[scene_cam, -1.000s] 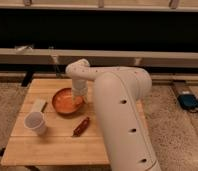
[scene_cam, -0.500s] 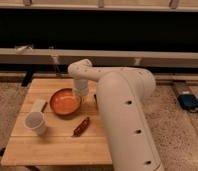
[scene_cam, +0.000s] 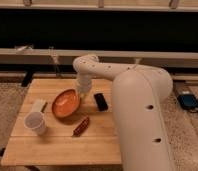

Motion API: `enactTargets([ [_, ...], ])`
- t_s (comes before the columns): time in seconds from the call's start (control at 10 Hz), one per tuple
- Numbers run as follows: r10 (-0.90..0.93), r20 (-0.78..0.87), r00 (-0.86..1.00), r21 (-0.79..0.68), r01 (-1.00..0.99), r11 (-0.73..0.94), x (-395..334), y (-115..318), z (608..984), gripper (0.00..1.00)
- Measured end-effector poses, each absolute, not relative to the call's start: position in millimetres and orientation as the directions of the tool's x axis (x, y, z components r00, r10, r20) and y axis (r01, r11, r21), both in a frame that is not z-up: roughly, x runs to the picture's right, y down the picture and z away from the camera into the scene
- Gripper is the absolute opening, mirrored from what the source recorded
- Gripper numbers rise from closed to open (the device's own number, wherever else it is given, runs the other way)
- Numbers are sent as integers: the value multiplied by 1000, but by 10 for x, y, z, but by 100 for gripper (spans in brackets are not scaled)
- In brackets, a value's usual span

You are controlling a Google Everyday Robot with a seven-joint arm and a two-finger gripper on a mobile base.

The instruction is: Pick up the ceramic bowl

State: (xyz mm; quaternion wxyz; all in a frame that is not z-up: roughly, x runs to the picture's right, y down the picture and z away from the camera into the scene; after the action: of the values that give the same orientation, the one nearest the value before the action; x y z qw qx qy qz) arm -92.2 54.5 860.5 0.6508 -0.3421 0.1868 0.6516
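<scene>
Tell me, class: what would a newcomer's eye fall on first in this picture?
The big white robot arm fills the right foreground, reaching over the wooden table. Its gripper sits at the right rim of the ceramic bowl, which looks tilted. A white cup stands front left, and a black device lies right of the bowl.

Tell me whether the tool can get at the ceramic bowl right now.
Probably yes: the tool is already at the right rim of the ceramic bowl, with nothing between them. The black device lies off to the side.

Dim warm indoor light, soft blur throughout, tool [scene_cam: 83, 93] indistinct above lit wooden table [scene_cam: 52, 145], dark background
</scene>
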Motion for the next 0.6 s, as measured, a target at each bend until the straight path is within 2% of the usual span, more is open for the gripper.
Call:
enactTargets([
  [0.6,737,-669,94,-298,-942,-151,-871,177,8415,0],
])
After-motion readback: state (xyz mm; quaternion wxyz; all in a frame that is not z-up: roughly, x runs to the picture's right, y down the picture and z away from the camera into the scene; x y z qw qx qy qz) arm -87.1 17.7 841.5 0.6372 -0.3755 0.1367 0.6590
